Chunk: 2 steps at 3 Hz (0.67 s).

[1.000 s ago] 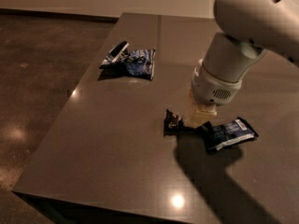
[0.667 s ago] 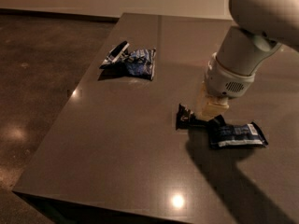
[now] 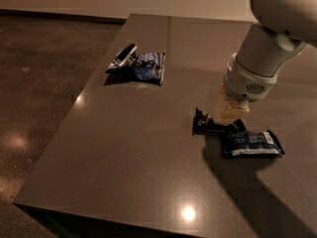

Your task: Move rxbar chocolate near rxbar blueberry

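The rxbar chocolate (image 3: 204,123), a flat black-wrapped bar, lies on the dark table (image 3: 143,148) right of centre. Its right end touches or slightly overlaps the rxbar blueberry (image 3: 252,143), a dark blue bar with white lettering lying flat to its right. My gripper (image 3: 230,109), cream-coloured under the white wrist, hangs pointing down over the middle of the chocolate bar. Whether it touches the bar does not show.
A puffy blue chip bag (image 3: 148,66) lies at the back left of the table, with a black-and-white packet (image 3: 124,56) leaning against its left side. The table's left edge (image 3: 64,133) borders a shiny floor. My arm's shadow falls across the front right.
My gripper and the chocolate bar have moved right, toward the blueberry bar. The blueberry bar has also shifted right and turned flatter. The chip bag has not moved.
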Tool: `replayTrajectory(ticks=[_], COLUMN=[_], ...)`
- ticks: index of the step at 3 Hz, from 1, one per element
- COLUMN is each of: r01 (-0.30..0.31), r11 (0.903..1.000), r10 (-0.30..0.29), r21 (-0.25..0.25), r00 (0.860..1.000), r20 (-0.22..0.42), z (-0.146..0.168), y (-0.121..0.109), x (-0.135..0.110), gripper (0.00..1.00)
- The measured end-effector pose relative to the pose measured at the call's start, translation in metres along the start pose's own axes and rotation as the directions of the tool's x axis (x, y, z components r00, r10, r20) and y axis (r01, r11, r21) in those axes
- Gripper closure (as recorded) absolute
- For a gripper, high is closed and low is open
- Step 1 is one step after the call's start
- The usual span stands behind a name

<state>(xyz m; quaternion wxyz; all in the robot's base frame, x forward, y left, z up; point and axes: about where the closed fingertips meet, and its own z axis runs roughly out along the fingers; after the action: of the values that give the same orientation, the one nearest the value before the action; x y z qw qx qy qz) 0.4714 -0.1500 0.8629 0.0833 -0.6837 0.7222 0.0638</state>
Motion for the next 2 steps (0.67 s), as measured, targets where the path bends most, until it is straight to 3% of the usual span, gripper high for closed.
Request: replayTrajectory(ticks=[2], r01=[0.002], r11=[0.9999], r10=[-0.002], r21=[0.01], r00=[1.0], r20=[0.002], z=[-0.0003], y=[-0.0011], x=[-0.0018], gripper=[0.09])
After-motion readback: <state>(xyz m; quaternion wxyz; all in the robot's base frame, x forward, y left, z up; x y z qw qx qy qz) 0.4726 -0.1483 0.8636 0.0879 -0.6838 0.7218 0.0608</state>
